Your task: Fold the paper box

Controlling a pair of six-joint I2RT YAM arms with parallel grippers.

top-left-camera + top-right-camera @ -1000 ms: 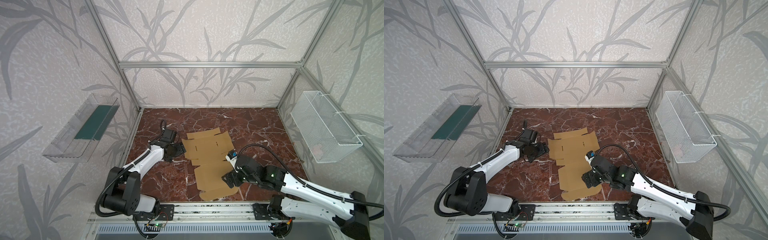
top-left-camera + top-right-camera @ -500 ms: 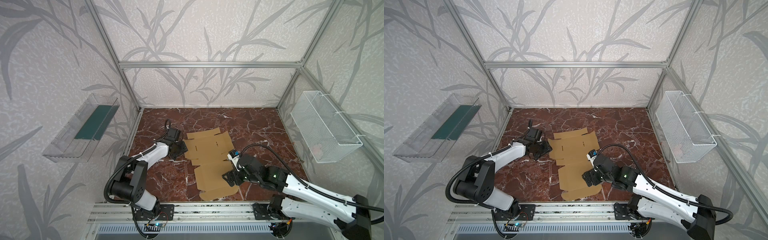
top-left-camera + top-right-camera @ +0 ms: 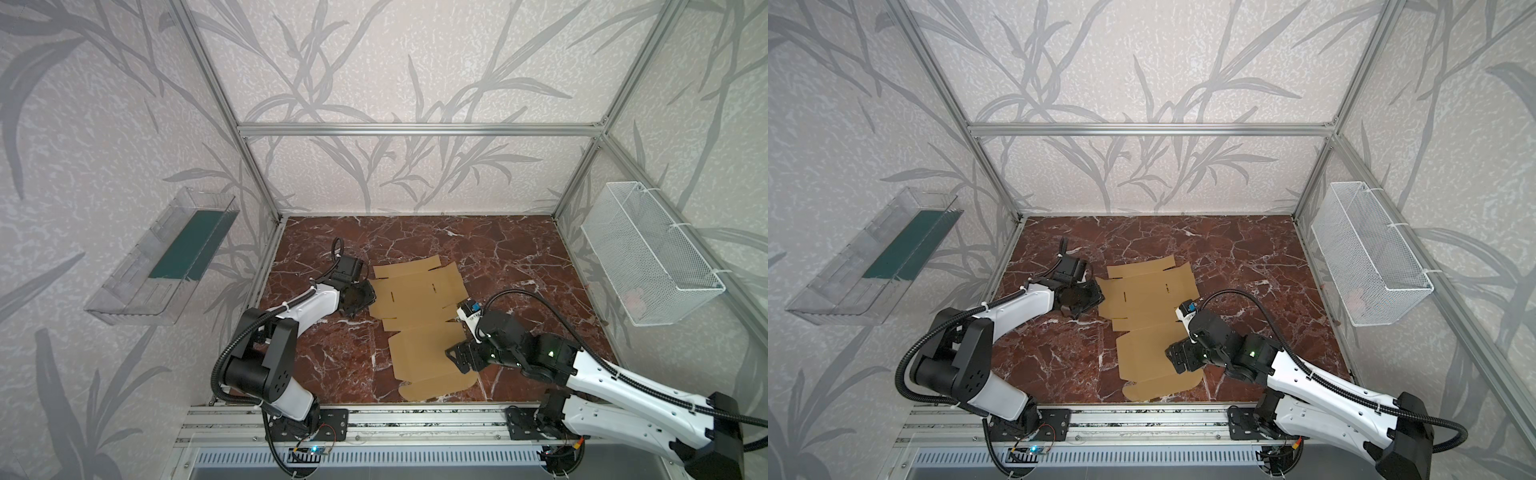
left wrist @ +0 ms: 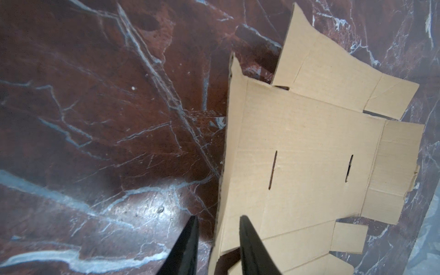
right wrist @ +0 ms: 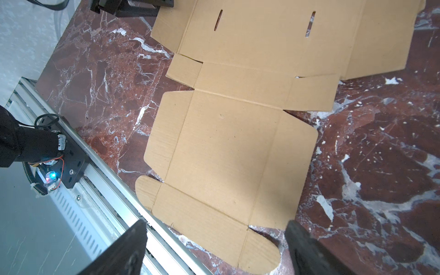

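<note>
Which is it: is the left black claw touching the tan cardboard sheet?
Cannot tell. Left wrist view: the left gripper straddles a raised edge of the tan cardboard paper box, contact unclear.

1. A dark red marble-patterned tabletop (image 3: 519,257) with white veins carries everything, as both top views show.
2. The paper box (image 3: 419,295), an unfolded tan cardboard sheet, lies on it near the middle, mostly flat.
3. Its rounded end flap (image 5: 259,252) reaches close to the tabletop's front edge.
</note>
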